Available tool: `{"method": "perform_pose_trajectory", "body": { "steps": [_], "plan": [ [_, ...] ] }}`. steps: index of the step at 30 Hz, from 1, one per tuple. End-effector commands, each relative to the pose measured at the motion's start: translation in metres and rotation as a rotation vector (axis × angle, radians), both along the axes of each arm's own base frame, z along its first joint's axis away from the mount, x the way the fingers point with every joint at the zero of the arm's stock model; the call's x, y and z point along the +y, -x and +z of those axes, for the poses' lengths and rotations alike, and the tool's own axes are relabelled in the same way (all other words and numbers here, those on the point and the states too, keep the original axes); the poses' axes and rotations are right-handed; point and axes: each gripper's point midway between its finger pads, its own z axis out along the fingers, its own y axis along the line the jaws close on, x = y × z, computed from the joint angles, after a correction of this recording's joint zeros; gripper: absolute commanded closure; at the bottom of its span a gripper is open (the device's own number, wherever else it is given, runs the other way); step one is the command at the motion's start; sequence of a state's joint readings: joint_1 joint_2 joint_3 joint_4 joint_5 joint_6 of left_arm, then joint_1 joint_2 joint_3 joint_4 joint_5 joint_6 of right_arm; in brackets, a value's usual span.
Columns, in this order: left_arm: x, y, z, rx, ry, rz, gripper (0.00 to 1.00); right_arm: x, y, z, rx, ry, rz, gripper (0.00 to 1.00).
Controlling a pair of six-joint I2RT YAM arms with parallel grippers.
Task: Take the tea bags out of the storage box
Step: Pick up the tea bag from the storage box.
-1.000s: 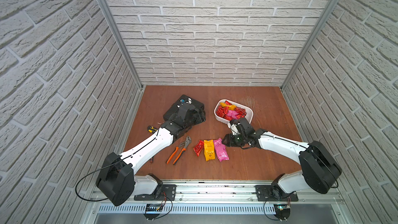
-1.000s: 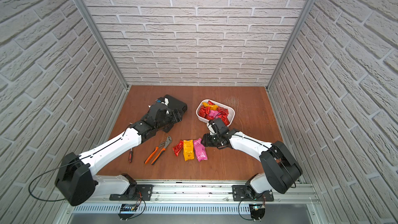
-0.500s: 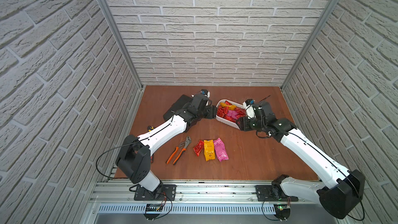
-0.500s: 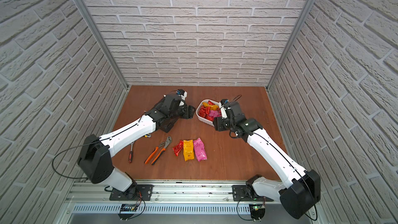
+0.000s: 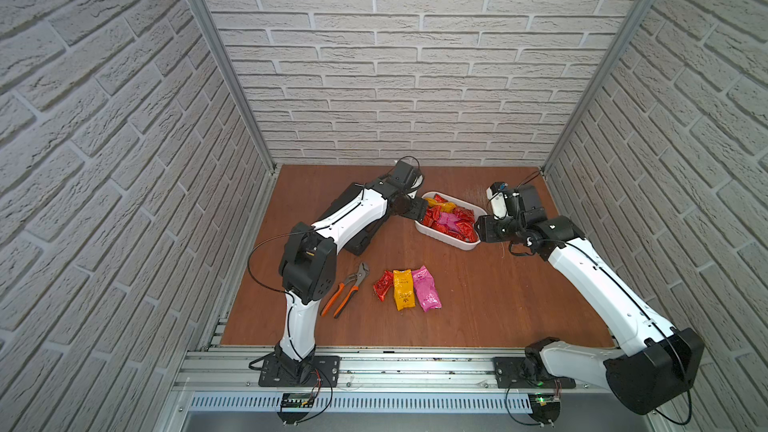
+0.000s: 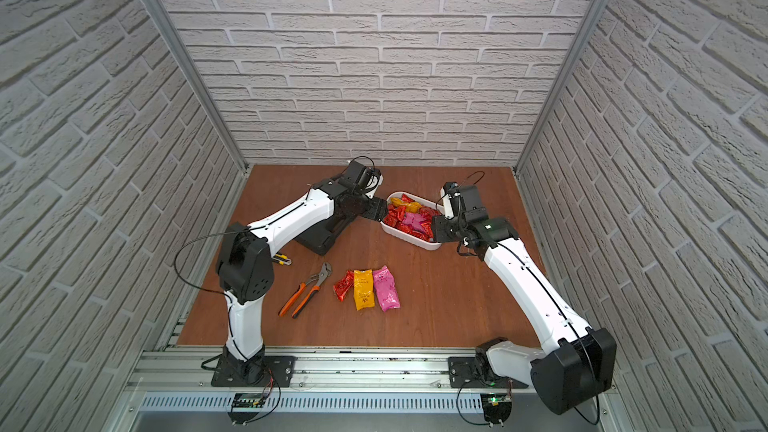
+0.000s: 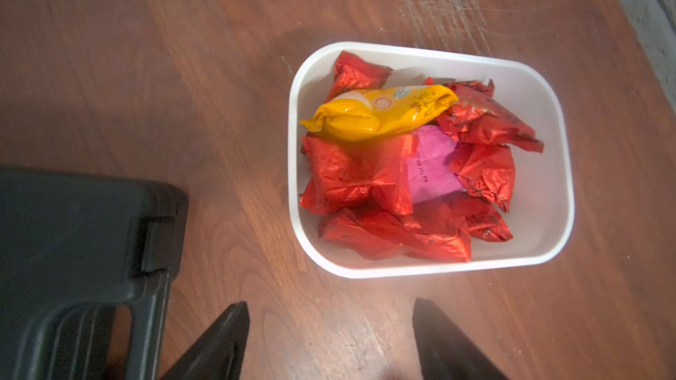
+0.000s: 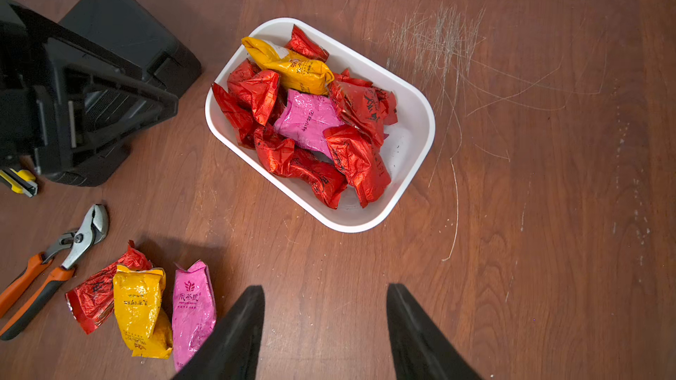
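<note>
The white storage box point(image 5: 449, 239) point(image 6: 412, 241) stands at the back middle of the table, filled with several tea bags point(image 5: 448, 220) point(image 6: 409, 218): mostly red, one yellow, one pink. In the wrist views the storage box point(image 7: 439, 270) point(image 8: 365, 226) and its tea bags point(image 7: 365, 177) point(image 8: 311, 118) lie just ahead of the fingertips. My left gripper point(image 5: 415, 214) point(image 7: 329, 305) hovers open at the box's left end. My right gripper point(image 5: 482, 232) point(image 8: 325, 288) hovers open at its right end. Both are empty. A red point(image 5: 383, 284), a yellow point(image 5: 404, 295) and a pink tea bag point(image 5: 427, 293) lie on the table in front.
A black tool case point(image 5: 361, 238) point(image 7: 73, 250) lies left of the box, partly under my left arm. Orange-handled pliers point(image 5: 347, 290) point(image 8: 55, 261) lie left of the three loose bags. A yellow utility knife point(image 6: 282, 260) sits by the case.
Both arms have swung toward the box. The right gripper left the loose bags for the box's right end; the left gripper came off the tool case to its left end.
</note>
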State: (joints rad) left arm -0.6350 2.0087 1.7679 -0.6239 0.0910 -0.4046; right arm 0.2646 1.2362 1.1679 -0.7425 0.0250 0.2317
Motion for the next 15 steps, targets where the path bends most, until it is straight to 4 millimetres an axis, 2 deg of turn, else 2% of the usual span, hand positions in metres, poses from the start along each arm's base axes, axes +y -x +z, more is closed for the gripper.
{"method": "perform_pose_trajectory", "body": {
  "steps": [1, 8, 15],
  "plan": [
    [-0.008, 0.001, 0.014, 0.088, 0.106, 0.198, 0.24, -0.001, -0.002, 0.0, -0.006, -0.016, -0.011, 0.42],
    [-0.008, -0.017, 0.023, 0.106, 0.143, 0.456, 0.24, -0.002, 0.001, -0.009, 0.002, -0.033, -0.028, 0.43],
    [-0.01, -0.015, 0.012, 0.18, 0.101, 0.659, 0.26, -0.008, 0.003, -0.007, -0.022, -0.043, -0.054, 0.44]
  ]
}}
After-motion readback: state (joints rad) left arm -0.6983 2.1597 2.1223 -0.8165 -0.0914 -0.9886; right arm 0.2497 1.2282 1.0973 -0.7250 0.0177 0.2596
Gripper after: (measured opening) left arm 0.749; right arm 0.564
